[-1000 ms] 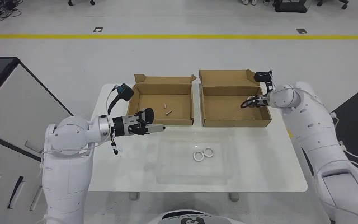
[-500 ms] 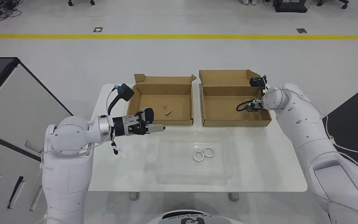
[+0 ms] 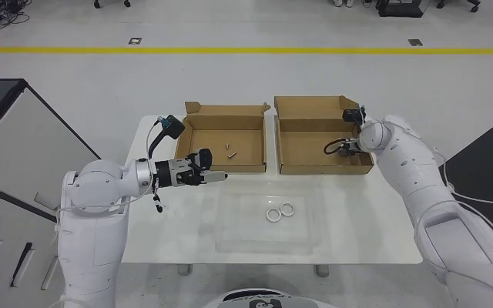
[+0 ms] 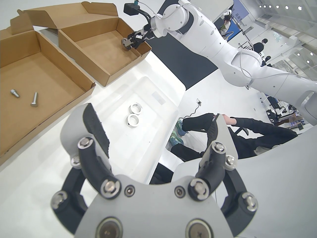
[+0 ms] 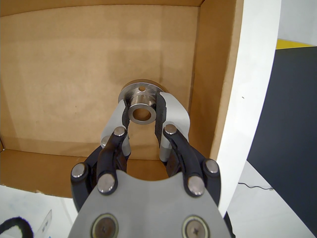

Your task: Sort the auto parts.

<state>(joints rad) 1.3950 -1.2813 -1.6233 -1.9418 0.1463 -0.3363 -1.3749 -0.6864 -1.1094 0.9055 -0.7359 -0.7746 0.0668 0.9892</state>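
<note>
The right end effector (image 5: 142,111) is clamped on the flanged bushing (image 5: 140,91), low inside the cardboard box (image 5: 62,50), close to its side wall. Release it tilted and it could roll or clip the wall. The left end effector (image 4: 153,115) hangs wide open, empty.

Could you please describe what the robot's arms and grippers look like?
The left arm and right arm have glossy white rounded shells. Each wrist carries a black camera on a curved black bracket. The left gripper and right gripper have silver plates with round screw heads, black linkages and pale grey fingers with black textured pads.
</note>
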